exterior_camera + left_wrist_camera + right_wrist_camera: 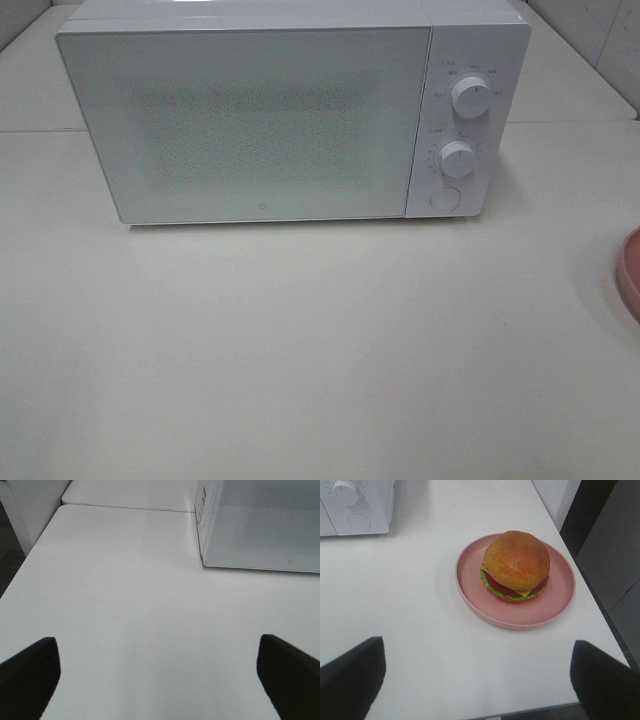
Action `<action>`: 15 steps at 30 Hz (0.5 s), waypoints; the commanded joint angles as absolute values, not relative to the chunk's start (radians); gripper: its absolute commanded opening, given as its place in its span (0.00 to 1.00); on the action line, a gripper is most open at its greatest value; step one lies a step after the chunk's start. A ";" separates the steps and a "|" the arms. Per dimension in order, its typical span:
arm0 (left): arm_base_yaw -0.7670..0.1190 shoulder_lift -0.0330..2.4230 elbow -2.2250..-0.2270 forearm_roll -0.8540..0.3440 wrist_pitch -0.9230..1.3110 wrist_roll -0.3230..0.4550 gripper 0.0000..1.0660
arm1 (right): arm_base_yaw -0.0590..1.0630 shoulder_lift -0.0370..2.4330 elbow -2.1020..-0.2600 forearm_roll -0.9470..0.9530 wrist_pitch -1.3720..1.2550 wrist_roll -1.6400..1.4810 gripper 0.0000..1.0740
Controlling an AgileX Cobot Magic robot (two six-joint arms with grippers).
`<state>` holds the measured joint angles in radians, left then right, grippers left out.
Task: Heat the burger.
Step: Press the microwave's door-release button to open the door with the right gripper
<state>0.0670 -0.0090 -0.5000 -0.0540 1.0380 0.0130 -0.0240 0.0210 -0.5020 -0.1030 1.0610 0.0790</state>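
Right hand (pixel 477 642) gaping, empty; burger (pixel 516 562) on plate (pixel 469 577) ahead, apart. Left hand (pixel 157 639) gaping too.

I see the microwave (pixel 260 120) all white, its door speckled with a fine grey dot mesh and its two knobs (pixel 470 96) white too, on an off-white table (pixel 300 350). The burger (pixel 516 562) has a golden-brown bun over red, yellow and green layers, on a plain pink plate (pixel 555 600). The left fingers (pixel 27 677) and right fingers (pixel 350 677) read black on my feeds.
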 commanded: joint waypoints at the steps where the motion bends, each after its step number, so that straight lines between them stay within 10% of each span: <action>1: 0.066 -0.026 -0.498 -0.057 1.036 0.014 0.96 | -0.023 0.047 -0.515 -0.108 1.025 0.067 0.91; 10: 0.066 -0.026 -0.498 -0.057 1.036 0.014 0.96 | -0.023 0.221 -0.559 -0.106 0.719 0.066 0.82; 15: 0.066 -0.026 -0.498 -0.057 1.036 0.014 0.96 | -0.023 0.374 -0.508 -0.108 0.281 0.063 0.35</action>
<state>0.0670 -0.0090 -0.5000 -0.0540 1.0380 0.0130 -0.0240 0.3440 -0.5260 -0.1030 0.4160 0.0770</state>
